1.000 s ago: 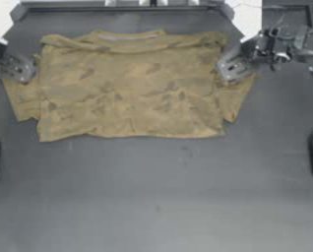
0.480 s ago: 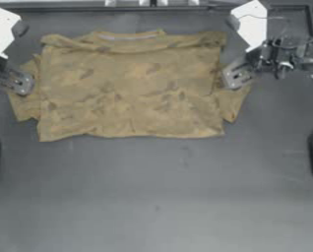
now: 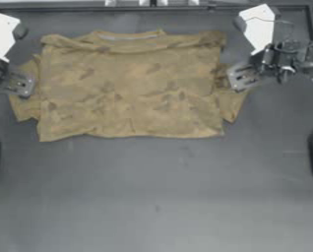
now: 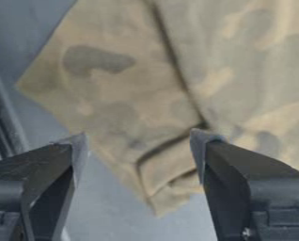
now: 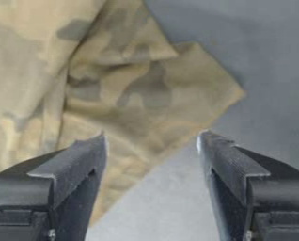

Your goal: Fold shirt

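Hovering with both pairs of jaws spread, my left gripper (image 3: 17, 84) and right gripper (image 3: 240, 78) flank the tan blotch-patterned soft cloth T-shirt (image 3: 129, 86), flat on the dark table (image 3: 166, 197).

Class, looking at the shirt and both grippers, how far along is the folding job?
Done: the shirt lies flat on the table, with one fold made, hem up towards the collar. In hand: the left gripper and right gripper, both open, sit at the sleeves, gripping nothing. Left: the remaining folds.
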Robot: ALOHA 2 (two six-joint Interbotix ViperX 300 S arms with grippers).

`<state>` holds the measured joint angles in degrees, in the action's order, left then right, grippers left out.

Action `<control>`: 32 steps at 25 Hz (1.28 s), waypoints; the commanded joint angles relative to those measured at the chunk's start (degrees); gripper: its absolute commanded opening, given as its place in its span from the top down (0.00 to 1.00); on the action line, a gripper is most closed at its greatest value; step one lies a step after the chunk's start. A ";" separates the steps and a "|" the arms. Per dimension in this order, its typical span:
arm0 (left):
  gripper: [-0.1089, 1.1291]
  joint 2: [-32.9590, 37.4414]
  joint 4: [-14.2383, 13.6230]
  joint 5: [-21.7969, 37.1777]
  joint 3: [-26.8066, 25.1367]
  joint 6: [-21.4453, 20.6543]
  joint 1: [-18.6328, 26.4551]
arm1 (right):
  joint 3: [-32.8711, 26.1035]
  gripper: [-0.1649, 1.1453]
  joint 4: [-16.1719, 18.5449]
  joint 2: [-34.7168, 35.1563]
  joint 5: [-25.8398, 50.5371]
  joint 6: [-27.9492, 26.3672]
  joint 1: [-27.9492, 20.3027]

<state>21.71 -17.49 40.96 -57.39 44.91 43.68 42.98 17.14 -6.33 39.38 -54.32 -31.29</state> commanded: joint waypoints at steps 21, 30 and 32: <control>0.19 -7.12 -5.01 -7.73 -0.53 7.12 0.62 | -1.32 0.19 2.81 0.35 -0.35 -0.26 0.00; 0.19 -8.88 -3.96 -10.46 -2.20 7.91 1.93 | -1.49 0.20 2.81 0.35 -0.44 -0.18 0.00; 0.19 -9.67 -3.69 -10.55 -1.93 7.82 1.93 | -1.49 0.20 2.81 0.35 -0.44 -0.26 0.09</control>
<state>12.48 -21.36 30.59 -59.85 52.82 45.44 42.80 19.78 -4.92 39.11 -54.58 -31.29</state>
